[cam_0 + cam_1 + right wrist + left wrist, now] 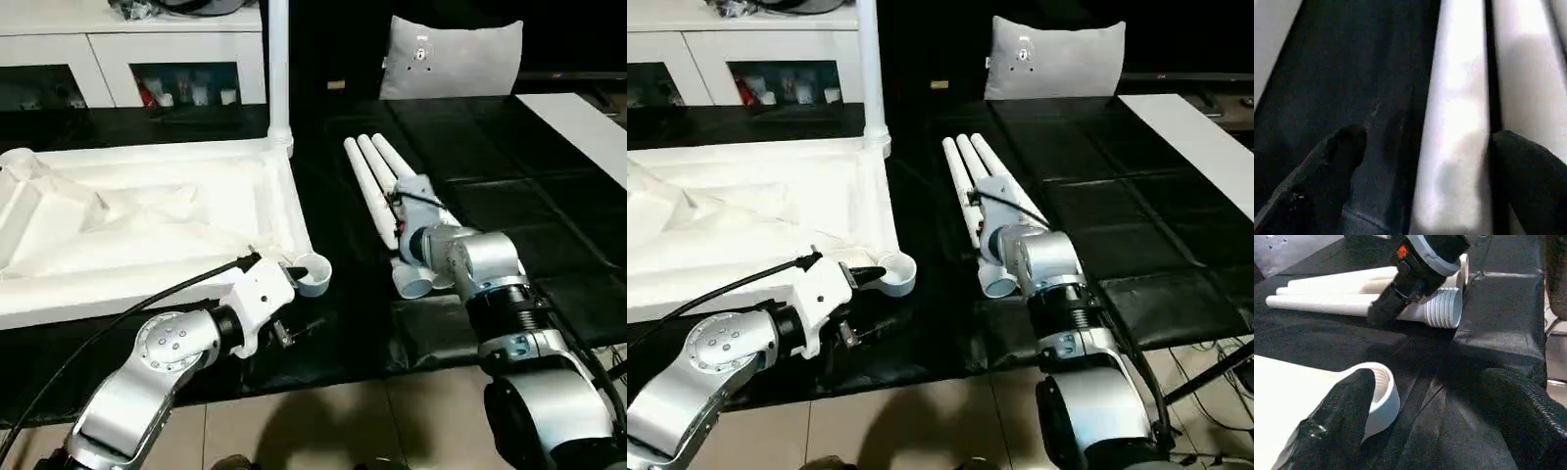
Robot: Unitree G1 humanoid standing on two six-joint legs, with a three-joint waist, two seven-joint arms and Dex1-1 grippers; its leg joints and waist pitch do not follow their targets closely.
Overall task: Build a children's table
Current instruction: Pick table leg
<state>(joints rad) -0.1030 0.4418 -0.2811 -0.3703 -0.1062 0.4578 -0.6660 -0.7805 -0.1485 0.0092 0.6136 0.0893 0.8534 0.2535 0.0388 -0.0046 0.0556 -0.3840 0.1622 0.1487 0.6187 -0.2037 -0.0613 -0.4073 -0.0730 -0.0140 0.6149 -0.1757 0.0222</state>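
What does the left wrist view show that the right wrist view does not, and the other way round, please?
Left wrist view alone: the threaded corner socket of the tabletop, the ribbed ends of the legs, and the right gripper over them. Right wrist view alone: the right gripper's two black fingers, open, straddling one leg up close. Both: the white legs lying on the black table cover.

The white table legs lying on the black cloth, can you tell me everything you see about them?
The loose legs are three long white tubes of smooth plastic, lying side by side on the black-covered work table, right of the upturned table top. Their wide ends are ribbed with screw threads and point toward the robot. The open right gripper reaches down over them. A fourth leg already stands upright in a far corner socket.
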